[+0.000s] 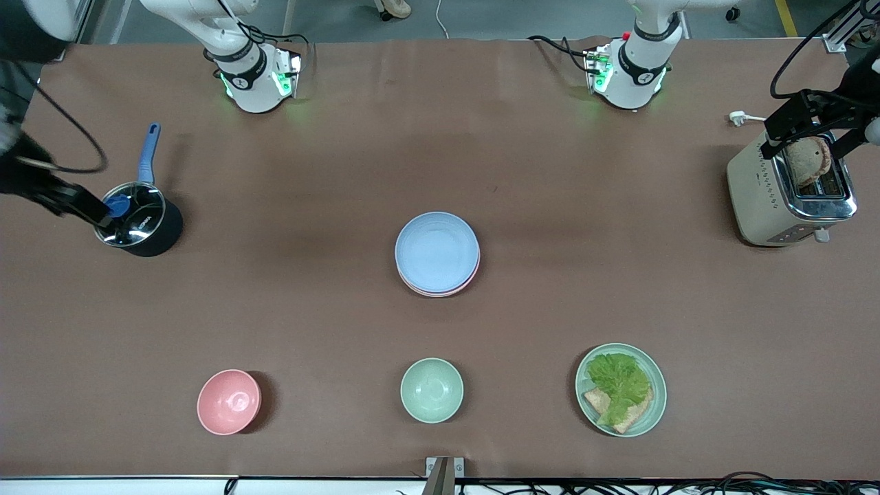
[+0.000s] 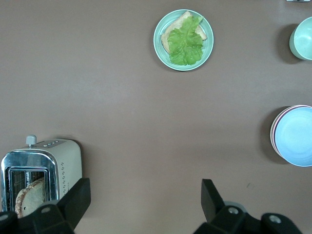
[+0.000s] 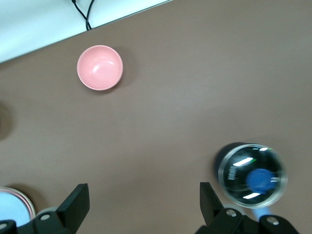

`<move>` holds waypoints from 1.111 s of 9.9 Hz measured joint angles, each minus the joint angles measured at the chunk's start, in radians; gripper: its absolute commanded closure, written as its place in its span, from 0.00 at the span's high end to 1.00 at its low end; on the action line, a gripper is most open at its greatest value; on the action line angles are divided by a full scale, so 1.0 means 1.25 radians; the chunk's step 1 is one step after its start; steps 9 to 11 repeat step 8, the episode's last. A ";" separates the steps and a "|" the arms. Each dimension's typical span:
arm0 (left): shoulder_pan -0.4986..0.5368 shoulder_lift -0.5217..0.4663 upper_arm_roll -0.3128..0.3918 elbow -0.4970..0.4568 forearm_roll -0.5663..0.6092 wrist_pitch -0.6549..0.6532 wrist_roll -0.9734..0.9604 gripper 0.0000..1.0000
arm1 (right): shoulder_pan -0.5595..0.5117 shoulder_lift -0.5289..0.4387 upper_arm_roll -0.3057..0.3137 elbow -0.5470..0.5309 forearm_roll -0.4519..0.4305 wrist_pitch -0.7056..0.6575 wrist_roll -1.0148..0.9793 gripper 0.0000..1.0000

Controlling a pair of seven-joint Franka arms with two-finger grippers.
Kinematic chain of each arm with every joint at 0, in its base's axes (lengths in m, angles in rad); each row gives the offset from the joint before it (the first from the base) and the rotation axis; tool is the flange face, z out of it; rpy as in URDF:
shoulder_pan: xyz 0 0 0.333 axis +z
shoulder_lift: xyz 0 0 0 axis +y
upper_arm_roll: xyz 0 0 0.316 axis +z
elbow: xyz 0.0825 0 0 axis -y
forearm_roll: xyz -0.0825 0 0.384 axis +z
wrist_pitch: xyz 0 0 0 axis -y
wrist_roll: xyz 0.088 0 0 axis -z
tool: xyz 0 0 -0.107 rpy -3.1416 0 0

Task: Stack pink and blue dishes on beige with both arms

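In the middle of the table the light blue plate point(image 1: 436, 251) lies on top of a stack. The pale pink plate point(image 1: 443, 291) shows only as a rim under it. The beige plate is visible only as a pale rim below the pink one. The left wrist view catches the blue plate point(image 2: 295, 137) and the pink rim point(image 2: 272, 131) at its edge. My left gripper point(image 1: 815, 137) point(image 2: 144, 200) hangs open and empty over the toaster. My right gripper point(image 1: 89, 206) point(image 3: 144, 202) is open and empty beside the lidded pot. Both are well away from the stack.
A black pot point(image 1: 141, 223) with a glass lid and blue handle sits at the right arm's end. A toaster point(image 1: 780, 199) holding bread sits at the left arm's end. Nearer the front camera are a pink bowl point(image 1: 229, 401), a mint bowl point(image 1: 432, 390) and a mint plate point(image 1: 656, 405) with lettuce and bread.
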 measured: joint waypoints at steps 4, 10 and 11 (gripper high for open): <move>-0.001 0.015 -0.001 0.004 0.000 -0.001 -0.009 1.00 | 0.001 0.006 -0.026 0.094 0.002 -0.149 -0.051 1.00; -0.001 0.015 -0.001 0.005 0.000 -0.002 -0.009 1.00 | 0.001 0.018 -0.027 0.094 0.002 -0.149 -0.048 1.00; -0.001 0.015 -0.001 0.005 0.000 -0.002 -0.009 1.00 | 0.001 0.018 -0.027 0.094 0.002 -0.149 -0.048 1.00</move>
